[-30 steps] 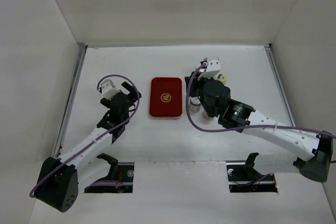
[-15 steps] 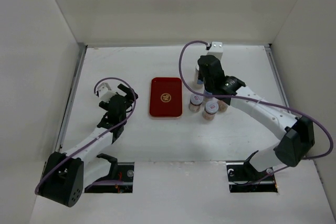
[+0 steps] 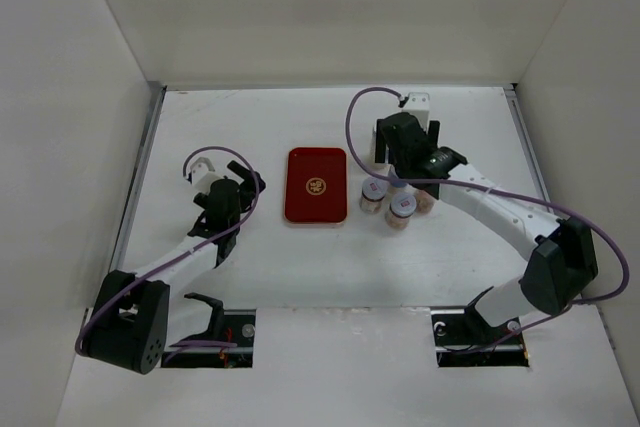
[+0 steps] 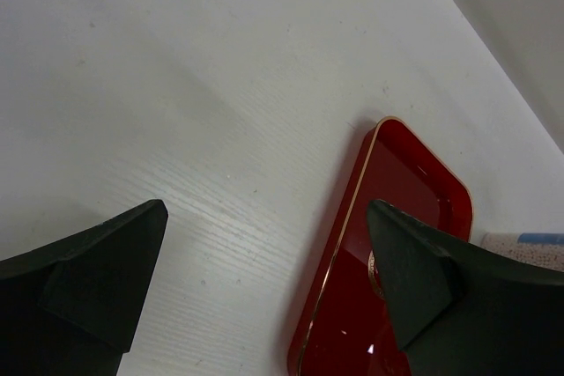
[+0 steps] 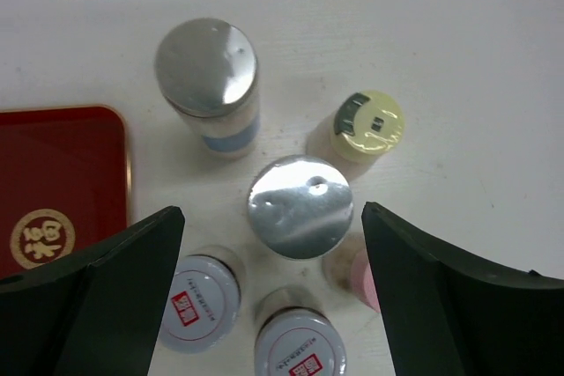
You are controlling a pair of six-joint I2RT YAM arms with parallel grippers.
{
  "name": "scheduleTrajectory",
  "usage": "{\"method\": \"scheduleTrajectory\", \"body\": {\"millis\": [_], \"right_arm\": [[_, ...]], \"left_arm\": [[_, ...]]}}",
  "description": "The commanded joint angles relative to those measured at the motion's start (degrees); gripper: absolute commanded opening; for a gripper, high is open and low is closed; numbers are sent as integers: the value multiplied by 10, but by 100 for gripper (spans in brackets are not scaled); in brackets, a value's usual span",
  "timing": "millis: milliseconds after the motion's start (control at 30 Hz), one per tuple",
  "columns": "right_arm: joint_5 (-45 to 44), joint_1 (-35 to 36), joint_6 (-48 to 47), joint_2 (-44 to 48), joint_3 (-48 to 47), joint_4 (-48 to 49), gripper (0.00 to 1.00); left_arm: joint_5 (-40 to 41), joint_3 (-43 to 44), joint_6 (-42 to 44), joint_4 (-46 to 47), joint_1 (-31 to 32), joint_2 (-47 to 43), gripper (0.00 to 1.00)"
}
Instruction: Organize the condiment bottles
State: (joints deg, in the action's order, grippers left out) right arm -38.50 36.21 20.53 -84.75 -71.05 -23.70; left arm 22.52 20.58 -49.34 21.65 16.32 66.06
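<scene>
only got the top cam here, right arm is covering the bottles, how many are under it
Observer: Six on the right wrist camera: two silver caps, a yellow cap, a pink cap and two white caps.
Operator: is it shut on any of them
Observer: No. The right gripper is open. The middle silver cap shows in its gap, not gripped.
Operator: and the left one, holding anything
Observer: Nothing. The left gripper is open over bare table, with the tray just beside it.
</scene>
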Motion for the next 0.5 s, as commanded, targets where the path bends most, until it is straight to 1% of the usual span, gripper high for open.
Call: {"method": "scheduleTrajectory", "body": {"millis": [0, 133, 333, 467], "right_arm": [[1, -23, 26, 27, 20, -14, 89], [22, -40, 35, 9, 27, -1, 88], [60, -65, 35, -10, 45, 49, 78], [89, -67, 34, -21, 41, 67, 76]], "left_arm": [[-9, 0, -7, 34, -5, -6, 100], [-9, 1, -7, 35, -5, 1, 100], [-14, 2, -7, 35, -5, 0, 100], [-14, 3, -7, 38, -5, 6, 100]]}}
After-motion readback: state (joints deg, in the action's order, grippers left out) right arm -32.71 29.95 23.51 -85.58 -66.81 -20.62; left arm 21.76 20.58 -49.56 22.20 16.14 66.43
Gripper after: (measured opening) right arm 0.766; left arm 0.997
